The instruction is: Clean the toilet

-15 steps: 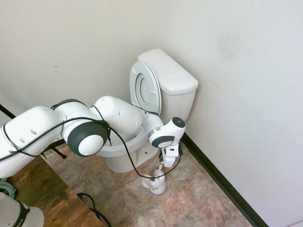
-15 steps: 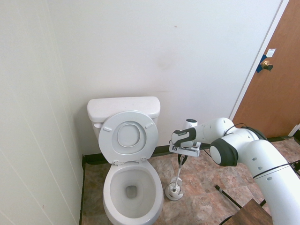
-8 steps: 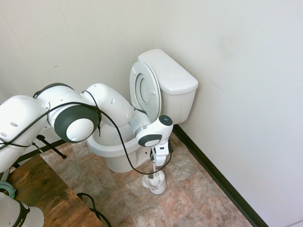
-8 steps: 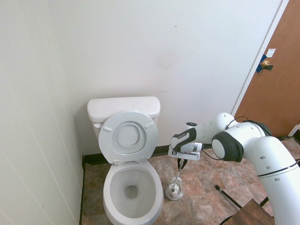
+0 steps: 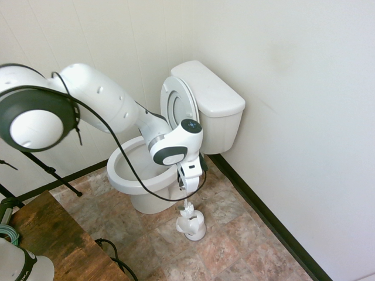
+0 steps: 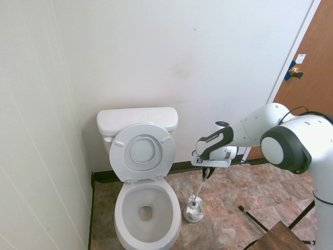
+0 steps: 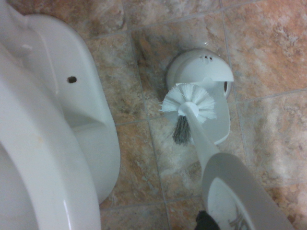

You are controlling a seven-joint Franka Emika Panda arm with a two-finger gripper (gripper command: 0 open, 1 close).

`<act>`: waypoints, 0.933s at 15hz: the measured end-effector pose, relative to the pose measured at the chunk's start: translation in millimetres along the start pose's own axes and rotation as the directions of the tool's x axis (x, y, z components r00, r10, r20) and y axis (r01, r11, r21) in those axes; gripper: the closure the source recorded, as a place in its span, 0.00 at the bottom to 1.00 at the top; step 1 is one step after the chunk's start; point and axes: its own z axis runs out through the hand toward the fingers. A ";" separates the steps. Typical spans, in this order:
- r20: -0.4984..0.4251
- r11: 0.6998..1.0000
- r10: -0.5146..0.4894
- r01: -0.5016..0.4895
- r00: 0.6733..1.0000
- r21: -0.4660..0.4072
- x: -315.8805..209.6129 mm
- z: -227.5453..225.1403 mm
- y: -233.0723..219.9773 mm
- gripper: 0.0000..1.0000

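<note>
We see the white Franka arm's gripper [image 5: 186,186] at centre frame, pointing down, fingers clenched on the handle of a white plastic toilet brush [image 5: 187,206]. In the wrist view its bristle head [image 7: 187,103] hangs just above the small white rounded brush holder [image 7: 201,72] on the brown stone-tile floor [image 5: 234,234]. The large white glossy ceramic toilet [image 5: 143,175] stands left of ctr in the 1st ext. view, lid & seat up against the tank, bowl just beside the holder.
</note>
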 end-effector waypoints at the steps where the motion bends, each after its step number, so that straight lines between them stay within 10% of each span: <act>1: -0.014 1.000 -0.013 0.013 1.000 0.013 -5.6 -20.4 5.9 1.00; 10: -0.122 0.979 -0.176 0.187 0.977 0.085 -117.3 -240.6 23.4 1.00; 14: -0.134 0.948 -0.298 0.309 0.945 0.074 -199.0 -266.9 22.5 1.00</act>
